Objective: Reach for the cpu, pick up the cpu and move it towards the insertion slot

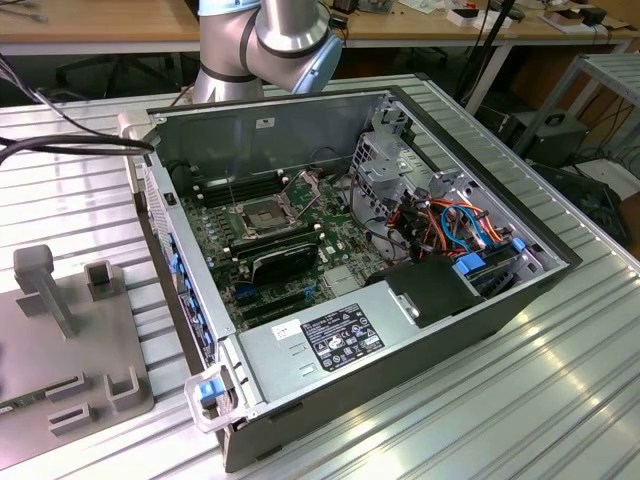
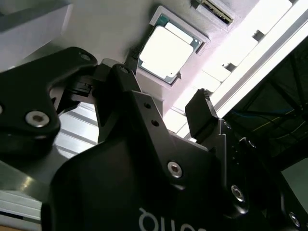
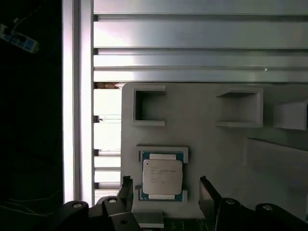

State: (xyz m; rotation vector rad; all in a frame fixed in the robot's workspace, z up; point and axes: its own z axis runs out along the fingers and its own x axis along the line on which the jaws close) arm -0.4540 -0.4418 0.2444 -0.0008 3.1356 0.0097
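The cpu is a pale silvery square chip lying flat in a shallow framed nest on a grey fixture plate; the second wrist view shows the cpu too. My gripper is open above it. One black finger stands on each side of the chip, apart from it. In the second wrist view the gripper is also open, with nothing between its fingers. The insertion slot is a silver-framed square socket on the green motherboard inside the open computer case, its hinged bracket raised.
The fixture plate lies on the ribbed aluminium table at the exterior view's left, with upright posts and open pockets. The case holds a drive cage, coloured cables and a power supply. The table edge runs close to the cpu.
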